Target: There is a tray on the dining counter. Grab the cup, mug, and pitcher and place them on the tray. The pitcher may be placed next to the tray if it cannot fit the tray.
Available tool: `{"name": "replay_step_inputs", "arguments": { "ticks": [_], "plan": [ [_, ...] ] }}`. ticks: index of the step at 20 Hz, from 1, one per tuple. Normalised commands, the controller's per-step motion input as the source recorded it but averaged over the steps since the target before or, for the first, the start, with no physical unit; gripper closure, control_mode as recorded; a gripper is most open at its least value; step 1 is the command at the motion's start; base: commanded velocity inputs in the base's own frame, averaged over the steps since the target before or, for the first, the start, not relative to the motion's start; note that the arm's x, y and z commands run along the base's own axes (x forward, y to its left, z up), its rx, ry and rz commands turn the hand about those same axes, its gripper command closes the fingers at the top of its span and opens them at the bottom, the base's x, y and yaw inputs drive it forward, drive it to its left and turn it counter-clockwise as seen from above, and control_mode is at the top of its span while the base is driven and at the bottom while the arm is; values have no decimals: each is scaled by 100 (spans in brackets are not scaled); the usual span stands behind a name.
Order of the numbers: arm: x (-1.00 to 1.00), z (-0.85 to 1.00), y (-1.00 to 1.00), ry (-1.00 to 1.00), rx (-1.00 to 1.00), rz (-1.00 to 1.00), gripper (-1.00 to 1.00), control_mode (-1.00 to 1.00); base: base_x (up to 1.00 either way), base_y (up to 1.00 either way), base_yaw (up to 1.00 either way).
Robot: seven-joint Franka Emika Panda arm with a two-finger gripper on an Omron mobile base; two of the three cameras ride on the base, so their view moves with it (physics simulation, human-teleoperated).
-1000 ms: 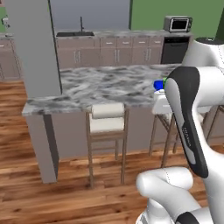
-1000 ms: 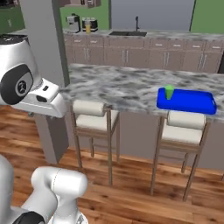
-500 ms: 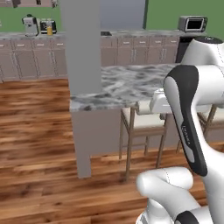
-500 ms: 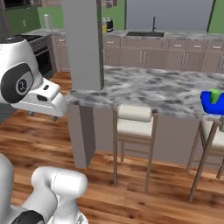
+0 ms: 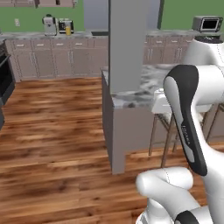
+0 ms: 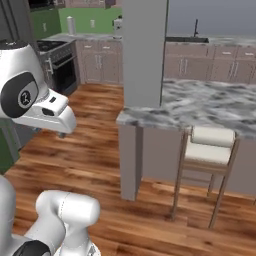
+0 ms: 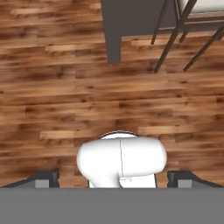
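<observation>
The dining counter (image 5: pixel 142 89) (image 6: pixel 210 102) is a grey-white marbled slab, and its left end with a grey pillar (image 5: pixel 127 43) is what I face. The tray, the cup and the mug are out of view. On the far kitchen counter at the upper left stands a small yellow-orange vessel, which looks like the pitcher (image 5: pixel 68 29), beside two appliances. My gripper (image 7: pixel 113 179) points straight down at the wooden floor, far from all of these. Its fingertips (image 7: pixel 43 178) stand wide apart, open, with nothing between them.
A cream-cushioned stool (image 6: pixel 210 150) stands under the counter's near side. A dark oven range (image 6: pixel 60 70) sits at the left along the brown cabinets (image 5: pixel 52 61). A microwave (image 5: pixel 206 22) is on the back counter. Open wooden floor (image 5: pixel 52 131) lies to the left of the pillar.
Both base views have swung left with the base, so the blue tray and green cup have slid out at the right. The arm's pose and the open gripper look unchanged.
</observation>
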Motion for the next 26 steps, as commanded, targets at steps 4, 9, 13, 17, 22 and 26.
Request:
{"name": "replay_step_inputs", "arguments": {
  "ticks": [4, 9, 13, 17, 22, 26],
  "plan": [
    [0, 0, 0, 0, 0, 0, -100, 100, 46, 100, 0],
    [0, 0, 0, 0, 0, 0, -100, 100, 73, 100, -1],
    [0, 0, 0, 0, 0, 0, -100, 100, 94, 99, -4],
    [0, 0, 0, 0, 0, 0, -100, 100, 100, 66, -11],
    [0, 0, 0, 0, 0, 0, -100, 100, 100, 6, -11],
    [0, 0, 0, 0, 0, 0, -100, 100, 99, 0, -7]
  ]
}}
